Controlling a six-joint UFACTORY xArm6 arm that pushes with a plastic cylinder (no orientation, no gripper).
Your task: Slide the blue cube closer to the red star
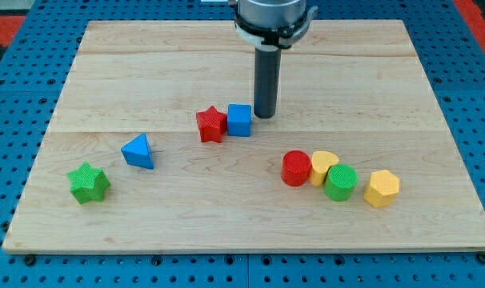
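Where the wooden board [250, 64] shows its middle, the blue cube [239, 120] sits touching the red star [211, 125] on its left. My tip [265, 117] stands just right of the cube, close to its upper right edge; being a bare rod, it grasps nothing. Toward the lower left lie a blue triangular block [138, 151] and a green star [88, 183]. Toward the lower right, a red cylinder [296, 169], yellow heart [323, 167], green cylinder [340, 182] and yellow hexagonal block [381, 188] form a tight row.
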